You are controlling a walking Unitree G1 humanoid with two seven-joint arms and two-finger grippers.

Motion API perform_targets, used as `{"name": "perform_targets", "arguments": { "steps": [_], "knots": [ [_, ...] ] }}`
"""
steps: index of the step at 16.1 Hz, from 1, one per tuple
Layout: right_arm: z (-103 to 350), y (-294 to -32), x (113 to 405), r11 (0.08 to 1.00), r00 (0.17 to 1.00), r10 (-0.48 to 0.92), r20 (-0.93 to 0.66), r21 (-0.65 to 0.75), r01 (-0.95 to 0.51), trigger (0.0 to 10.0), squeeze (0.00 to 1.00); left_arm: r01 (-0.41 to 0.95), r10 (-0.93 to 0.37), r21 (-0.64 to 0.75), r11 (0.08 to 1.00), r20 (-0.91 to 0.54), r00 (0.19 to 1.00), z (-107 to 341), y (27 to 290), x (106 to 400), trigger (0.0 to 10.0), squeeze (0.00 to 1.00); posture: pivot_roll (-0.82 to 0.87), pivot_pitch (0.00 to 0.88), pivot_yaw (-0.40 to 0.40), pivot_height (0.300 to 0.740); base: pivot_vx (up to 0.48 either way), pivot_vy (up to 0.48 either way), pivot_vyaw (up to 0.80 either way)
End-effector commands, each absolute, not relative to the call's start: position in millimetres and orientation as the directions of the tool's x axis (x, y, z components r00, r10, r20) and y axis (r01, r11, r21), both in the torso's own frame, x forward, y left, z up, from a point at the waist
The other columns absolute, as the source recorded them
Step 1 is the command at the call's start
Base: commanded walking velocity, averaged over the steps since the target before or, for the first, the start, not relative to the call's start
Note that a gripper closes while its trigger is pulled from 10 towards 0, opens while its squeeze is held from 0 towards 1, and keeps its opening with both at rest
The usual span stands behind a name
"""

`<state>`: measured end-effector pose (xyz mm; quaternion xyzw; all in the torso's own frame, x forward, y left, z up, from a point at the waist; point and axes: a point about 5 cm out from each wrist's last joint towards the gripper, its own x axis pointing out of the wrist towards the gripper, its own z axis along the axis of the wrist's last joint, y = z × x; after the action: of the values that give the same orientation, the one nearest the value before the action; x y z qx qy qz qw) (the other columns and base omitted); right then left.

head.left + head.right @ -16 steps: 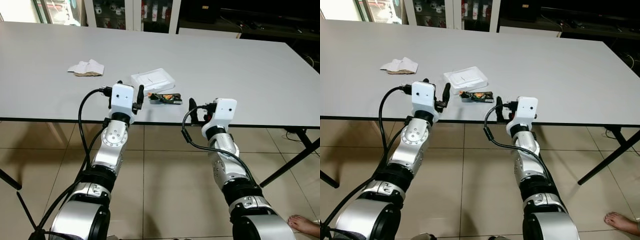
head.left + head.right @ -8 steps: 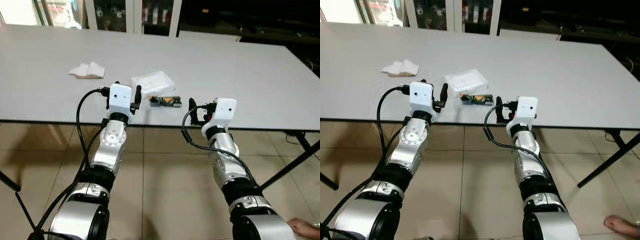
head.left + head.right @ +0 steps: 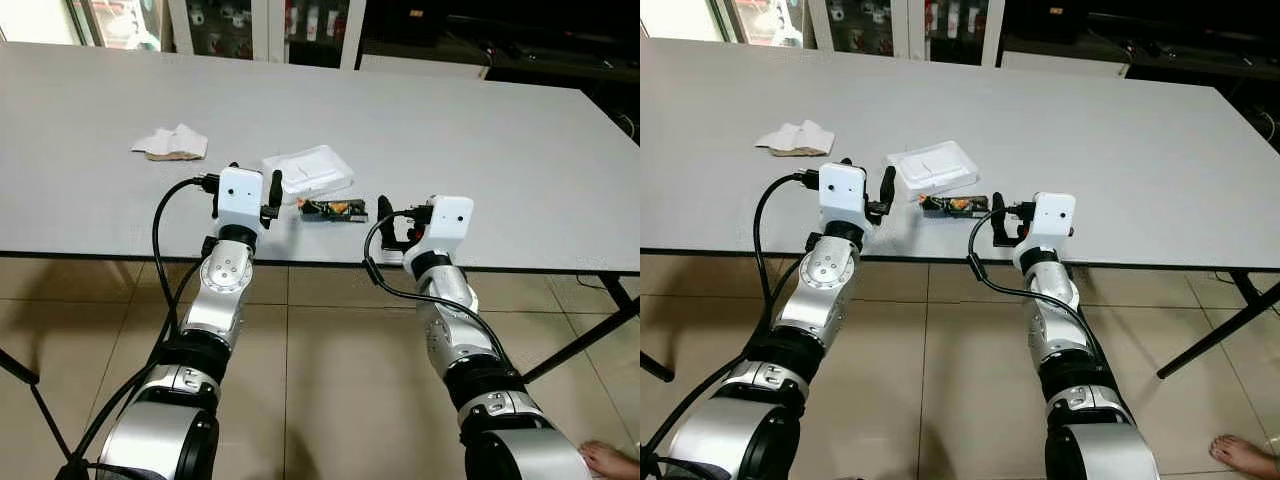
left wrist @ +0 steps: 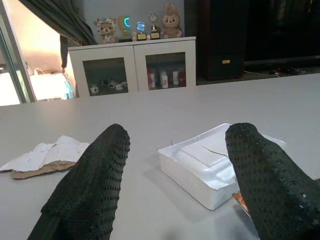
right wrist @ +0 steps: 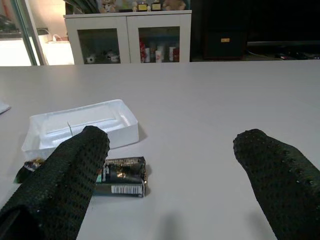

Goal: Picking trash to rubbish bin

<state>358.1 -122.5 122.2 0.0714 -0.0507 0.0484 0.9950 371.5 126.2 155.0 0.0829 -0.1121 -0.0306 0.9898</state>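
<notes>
Both arms reach fwd over tiled floor (image 3: 320,350) to near edge of grey table (image 3: 480,130). Left gripper (image 4: 175,165) sits just over that edge, 2 fingers (image 4: 90,185) spread wide, holding nothing. Right gripper (image 5: 170,170) is at the same edge, to the right, jaws also apart & empty.

Between the 2 grippers, just in from near edge, lies a crumpled dark wrapper (image 3: 333,208), flat on the top. Touching or just behind it, slightly further in: white foam tray (image 3: 307,168), open side up. Further left & toward the far edge, well apart from tray: torn piece of white-faced cardboard.

Beyond far edge: white glass-door cabinet (image 4: 135,65). A bare foot (image 3: 1245,455) on floor, near right.
</notes>
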Motion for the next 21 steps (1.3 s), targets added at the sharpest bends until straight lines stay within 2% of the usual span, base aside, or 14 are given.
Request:
{"name": "perform_targets", "arguments": {
  "steps": [1, 7, 21],
  "knots": [
    [127.7, -124.3, 360.5, 0.985, 0.988, 0.091, 0.123, 0.138, -0.108, 10.0, 0.00, 0.044, -0.081, 0.170, 0.984, 0.218, 0.972, 157.1, 123.4, 372.3, 10.0, 0.00, -0.04, 0.034, -0.092, 0.740, 0.345, 0.000, 0.00],
    [127.6, -125.2, 360.6, 0.985, 0.988, 0.091, 0.122, 0.138, -0.107, 10.0, 0.00, 0.038, -0.075, 0.169, 0.985, 0.219, 0.973, 157.0, 123.9, 372.3, 10.0, 0.00, -0.04, 0.038, -0.096, 0.740, 0.354, 0.000, 0.00],
    [126.4, -124.3, 359.8, 0.984, 0.988, 0.093, 0.120, 0.142, -0.109, 10.0, 0.00, 0.036, -0.074, 0.177, 0.984, 0.217, 0.973, 156.4, 124.3, 372.1, 10.0, 0.00, -0.04, 0.043, -0.093, 0.740, 0.480, 0.000, 0.00]
  ]
}}
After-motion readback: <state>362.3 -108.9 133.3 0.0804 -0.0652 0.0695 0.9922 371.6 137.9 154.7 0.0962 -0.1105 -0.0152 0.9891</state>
